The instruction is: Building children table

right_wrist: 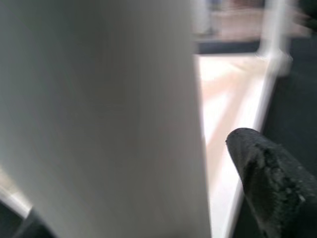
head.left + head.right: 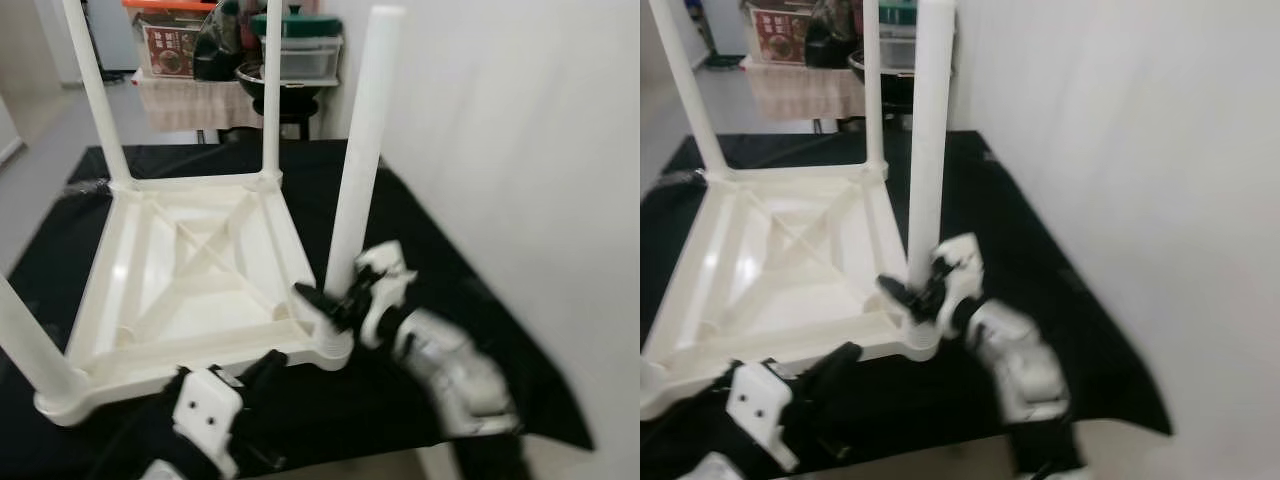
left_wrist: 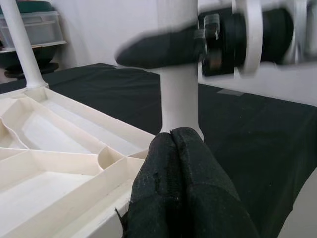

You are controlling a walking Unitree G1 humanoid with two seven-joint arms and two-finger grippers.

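A white children's table (image 2: 190,262) lies upside down on a black cloth (image 2: 430,230), its legs pointing up. The near-right leg (image 2: 360,150) stands in its corner socket. My right gripper (image 2: 335,300) is at the base of that leg, open, with one finger on each side. In the right wrist view the leg (image 1: 109,109) is close up, with a small gap to one black finger (image 1: 270,173). My left gripper (image 3: 172,148) is shut with nothing in it, its tips at the table's front rim by the same corner (image 2: 268,365). The right arm is blurred.
A white wall (image 2: 520,120) rises close on the right. The cloth's front edge (image 2: 560,430) drops off near my right arm. At the back stands a low shelf (image 2: 240,90) with a pot and plastic boxes. Bare floor (image 2: 40,120) lies to the left.
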